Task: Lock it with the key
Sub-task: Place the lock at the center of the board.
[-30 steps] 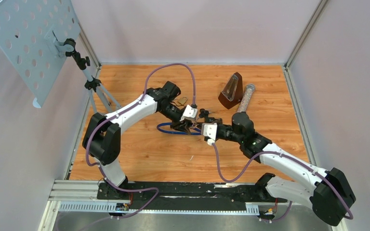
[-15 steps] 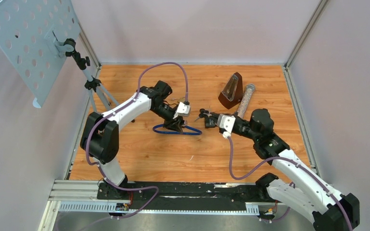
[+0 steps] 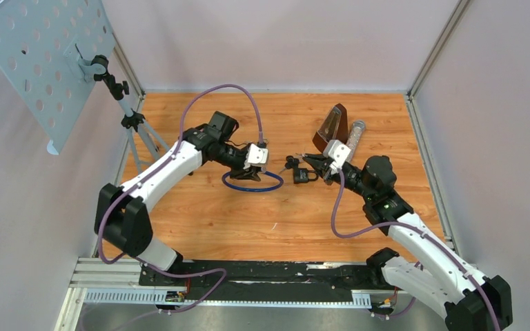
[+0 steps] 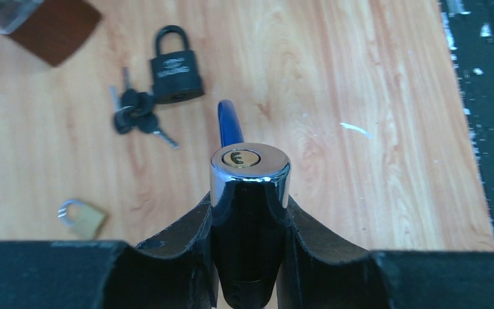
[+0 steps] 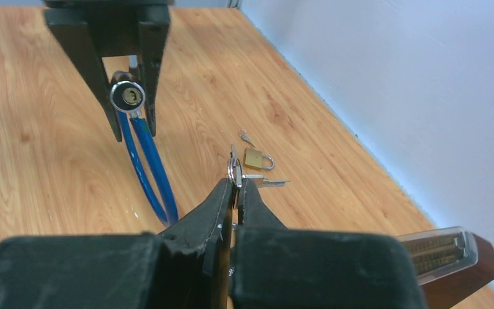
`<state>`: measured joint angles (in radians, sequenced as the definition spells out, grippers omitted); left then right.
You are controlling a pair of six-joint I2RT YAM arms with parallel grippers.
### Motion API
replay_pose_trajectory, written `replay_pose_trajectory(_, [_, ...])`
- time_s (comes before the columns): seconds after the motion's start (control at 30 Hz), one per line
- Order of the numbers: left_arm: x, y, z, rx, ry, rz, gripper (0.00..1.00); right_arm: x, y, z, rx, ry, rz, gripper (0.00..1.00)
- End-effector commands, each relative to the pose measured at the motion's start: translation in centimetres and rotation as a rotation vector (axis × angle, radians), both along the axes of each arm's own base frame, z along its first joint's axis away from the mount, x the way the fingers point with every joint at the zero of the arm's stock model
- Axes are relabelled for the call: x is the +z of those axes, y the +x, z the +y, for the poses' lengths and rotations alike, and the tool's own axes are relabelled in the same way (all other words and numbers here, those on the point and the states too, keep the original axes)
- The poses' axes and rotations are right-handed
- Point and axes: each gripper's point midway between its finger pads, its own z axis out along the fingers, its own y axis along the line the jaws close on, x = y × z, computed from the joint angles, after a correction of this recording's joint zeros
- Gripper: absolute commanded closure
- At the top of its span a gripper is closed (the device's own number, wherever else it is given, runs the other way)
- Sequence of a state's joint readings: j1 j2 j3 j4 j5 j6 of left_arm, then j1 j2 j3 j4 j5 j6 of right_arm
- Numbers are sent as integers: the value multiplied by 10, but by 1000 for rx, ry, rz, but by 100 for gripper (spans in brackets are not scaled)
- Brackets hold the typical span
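Observation:
My left gripper point(image 3: 252, 172) is shut on the cable lock's barrel point(image 4: 249, 168), whose chrome end and keyhole point away from the wrist. From the barrel the blue cable point(image 3: 252, 185) hangs in a loop above the wooden table. In the right wrist view the barrel point(image 5: 128, 98) sits between the left fingers point(image 5: 100, 71), keyhole facing me. My right gripper point(image 5: 235, 183) is shut on a key point(image 5: 267, 183) and its ring, a hand's width to the right of the barrel point(image 3: 315, 167). The key's tip points sideways, not at the keyhole.
A black padlock point(image 4: 175, 67) and a bunch of keys point(image 4: 135, 117) lie on the table between the grippers. A small brass padlock point(image 5: 258, 158) lies further back. A brown metronome point(image 3: 331, 129) and a clear tube point(image 3: 353, 138) stand at back right, a music stand point(image 3: 45, 65) at left.
The grippers have drawn apart: the right one swung back and to the right with the key, the left one pulled left with the lock and its cable.

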<state>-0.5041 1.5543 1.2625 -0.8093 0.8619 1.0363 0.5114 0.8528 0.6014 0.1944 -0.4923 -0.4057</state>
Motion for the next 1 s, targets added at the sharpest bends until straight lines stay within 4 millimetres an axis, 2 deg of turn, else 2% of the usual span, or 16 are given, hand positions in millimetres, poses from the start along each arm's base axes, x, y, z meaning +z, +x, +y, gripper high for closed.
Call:
replay_pose_trajectory(0.0, [32, 29, 12, 132, -2, -203, 100, 34, 15, -4, -99, 204, 95, 100])
replay_pose_trajectory(0.1, [49, 35, 14, 237, -39, -219, 100, 35, 23, -3, -146, 258, 215, 100])
replay_pose_trajectory(0.13, [60, 38, 11, 273, -84, -237, 100, 36, 25, -2, -152, 273, 249, 100])
replay_pose_trajectory(0.17, [71, 34, 10, 340, -130, -179, 100, 36, 26, 0, -152, 291, 289, 100])
replay_pose_trajectory(0.2, [79, 40, 6, 391, -186, -177, 100, 36, 27, 2, -155, 308, 320, 100])
replay_pose_trajectory(0.23, [93, 35, 5, 493, -251, -77, 100, 36, 29, 2, -171, 334, 357, 100])
replay_pose_trajectory(0.27, [102, 45, 4, 579, -311, -72, 100, 35, 34, 1, -199, 359, 395, 100])
replay_pose_trajectory(0.3, [114, 41, 4, 669, -375, 20, 100, 35, 37, 1, -222, 379, 430, 100])
replay_pose_trajectory(0.37, [129, 34, 2, 732, -460, 89, 100, 29, 41, 3, -238, 390, 488, 100])
replay_pose_trajectory(0.47, [137, 26, 2, 802, -513, 171, 100, 27, 43, 8, -236, 401, 530, 100])
replay_pose_trajectory(0.53, [140, 22, 1, 865, -539, 288, 100, 25, 46, 8, -249, 412, 558, 100])
replay_pose_trajectory(0.67, [128, 6, -15, 784, -488, 430, 100, 18, 52, 6, -311, 442, 600, 100])
replay_pose_trajectory(0.7, [113, 2, -18, 773, -433, 482, 100, 15, 53, 7, -322, 442, 611, 100])
replay_pose_trajectory(0.73, [109, 0, -21, 758, -410, 501, 100, 12, 53, 8, -325, 438, 618, 100])
replay_pose_trajectory(0.83, [66, -18, -25, 692, -281, 615, 100, 3, 52, 13, -334, 426, 637, 100])
replay_pose_trajectory(0.97, [33, -32, -21, 676, -215, 671, 100, -11, 49, 23, -360, 405, 667, 100])
